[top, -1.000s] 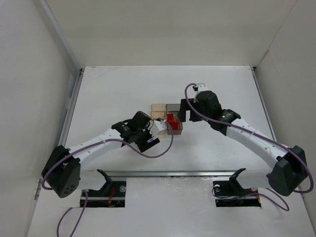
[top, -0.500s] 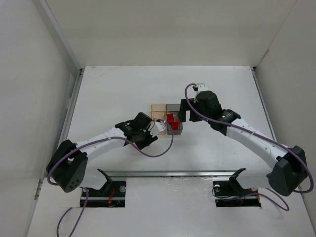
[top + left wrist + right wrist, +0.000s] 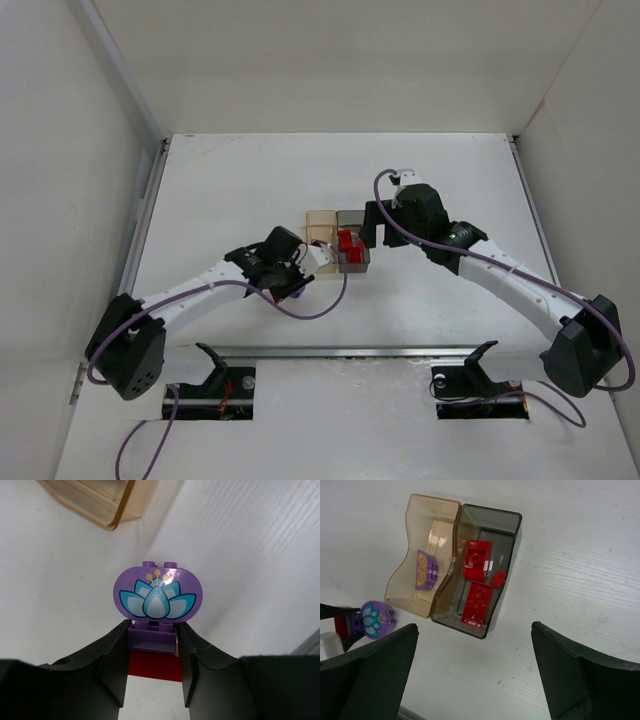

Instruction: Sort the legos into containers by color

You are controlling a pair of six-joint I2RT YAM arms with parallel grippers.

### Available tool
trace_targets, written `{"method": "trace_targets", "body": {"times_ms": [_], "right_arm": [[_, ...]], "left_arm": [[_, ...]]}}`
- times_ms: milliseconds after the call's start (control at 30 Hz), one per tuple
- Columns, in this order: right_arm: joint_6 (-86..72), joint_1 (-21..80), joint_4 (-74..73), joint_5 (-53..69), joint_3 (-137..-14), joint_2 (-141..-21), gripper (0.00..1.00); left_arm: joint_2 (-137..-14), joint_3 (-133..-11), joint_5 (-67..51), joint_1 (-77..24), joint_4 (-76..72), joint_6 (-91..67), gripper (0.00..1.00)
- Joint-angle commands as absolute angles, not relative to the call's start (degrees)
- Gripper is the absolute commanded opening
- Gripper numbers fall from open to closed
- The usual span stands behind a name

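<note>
- Purple rounded lotus-printed lego brick [image 3: 157, 597] now sits pinched in your left gripper [image 3: 152, 647], whose jaws have just closed.
- Translucent tan bin [image 3: 100, 500], ahead-left of it, likely comes next.

Purple lego [image 3: 157, 594] with blue-white lotus print, red brick [image 3: 154, 666], translucent tan bin [image 3: 432, 520], dark grey bin [image 3: 506, 545]

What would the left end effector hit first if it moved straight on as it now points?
Probably the near corner of the translucent tan plastic bin; depth is unclear.
</note>
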State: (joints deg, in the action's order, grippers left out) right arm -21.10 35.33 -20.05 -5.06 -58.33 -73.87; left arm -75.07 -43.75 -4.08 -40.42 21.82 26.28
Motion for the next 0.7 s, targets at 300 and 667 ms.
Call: {"method": "trace_targets", "body": {"times_ms": [300,667], "right_arm": [[-16.0,35.77,-9.68,30.29,-68.37,-76.02,1.0],[-16.69,37.44,-7.82,46.32,-78.4,-84.98,1.0]], "left_arm": [[-42.02,-46.85,-12.3,-39.99,18.82,40.25,0.0],[-45.52,-50.18,-11.78,-41.66,12.22,40.78,0.0]]}}
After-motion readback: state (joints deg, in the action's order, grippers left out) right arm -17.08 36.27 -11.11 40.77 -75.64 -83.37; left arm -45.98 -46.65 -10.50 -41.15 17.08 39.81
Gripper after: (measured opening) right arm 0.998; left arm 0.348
